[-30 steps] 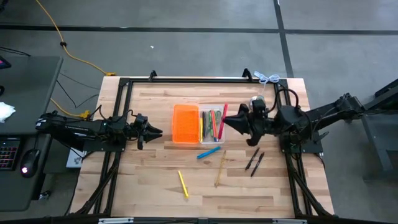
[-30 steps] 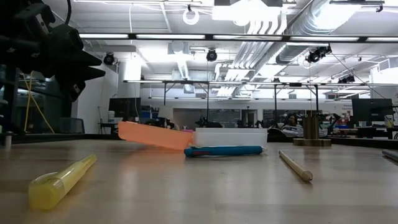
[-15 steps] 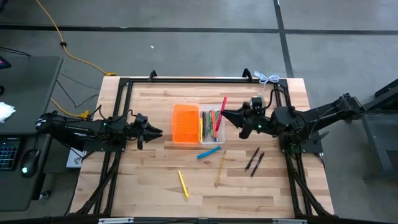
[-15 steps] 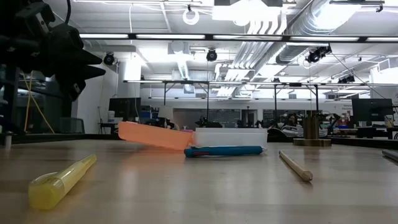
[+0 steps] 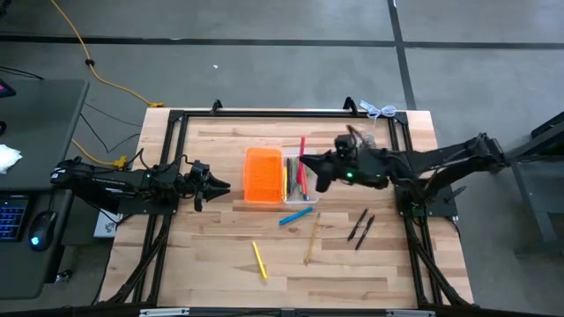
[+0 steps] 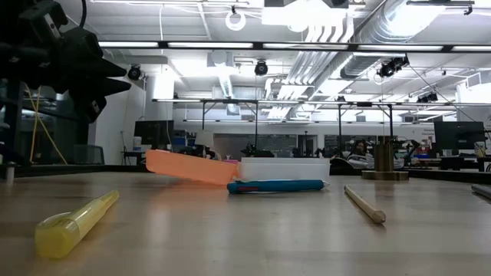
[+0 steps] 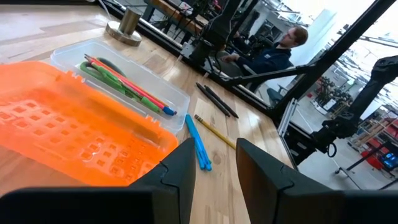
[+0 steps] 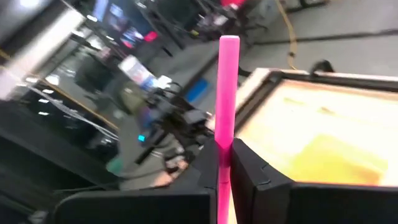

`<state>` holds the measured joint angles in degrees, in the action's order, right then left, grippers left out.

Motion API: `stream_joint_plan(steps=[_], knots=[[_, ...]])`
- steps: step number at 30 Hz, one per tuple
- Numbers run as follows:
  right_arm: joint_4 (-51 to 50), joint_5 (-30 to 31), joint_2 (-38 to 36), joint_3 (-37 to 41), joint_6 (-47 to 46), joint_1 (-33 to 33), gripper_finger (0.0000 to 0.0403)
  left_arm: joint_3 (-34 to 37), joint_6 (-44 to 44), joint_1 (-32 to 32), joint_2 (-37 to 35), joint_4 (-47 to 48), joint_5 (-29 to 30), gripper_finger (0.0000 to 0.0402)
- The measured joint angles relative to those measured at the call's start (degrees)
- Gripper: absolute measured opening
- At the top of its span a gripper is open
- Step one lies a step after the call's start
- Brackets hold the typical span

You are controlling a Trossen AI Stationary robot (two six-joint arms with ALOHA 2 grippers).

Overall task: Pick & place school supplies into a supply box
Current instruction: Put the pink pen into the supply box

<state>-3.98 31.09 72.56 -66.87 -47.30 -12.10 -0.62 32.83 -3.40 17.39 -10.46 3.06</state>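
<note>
My bench [image 5: 220, 255] is pale wood in jointed strips, smooth with a soft sheen. The box [image 7: 93, 134] is plastic: one half solid orange with a moulded grid texture, the other half clear, glossy and translucent. My right gripper [image 8: 225, 163] has matt black fingers [image 8: 252, 177], clamped on a smooth pink plastic marker [image 8: 227, 87]. The yellow marker [image 6: 73, 222] near the front edge is translucent, slightly glossy plastic. The pencil [image 6: 364, 204] looks like bare matt wood.
</note>
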Motion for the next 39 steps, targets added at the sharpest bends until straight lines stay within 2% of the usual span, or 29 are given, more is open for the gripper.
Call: stream_joint_plan(steps=[8, 16, 28, 39], knots=[[-15.02, -0.58, 7.16, -10.24, -4.94, 2.47, 0.0, 0.0, -0.64, 0.0, 0.0, 0.09, 0.0, 0.0145], [-26.1, -5.26, 15.5, -17.97, -6.82, 5.67, 0.0, 0.0, -1.08, 0.0, -0.02, 0.37, -0.01, 0.0145], [-42.38, -7.5, 20.1, -18.58, -17.18, 10.62, 0.0, 0.0, -1.08, 0.0, 0.0, 0.52, -0.01, 0.0145], [-43.35, -12.53, 28.37, -18.58, -18.46, 13.99, 0.0002, 0.0, -1.17, 0.02, -0.02, 0.89, 0.3, 0.0145]])
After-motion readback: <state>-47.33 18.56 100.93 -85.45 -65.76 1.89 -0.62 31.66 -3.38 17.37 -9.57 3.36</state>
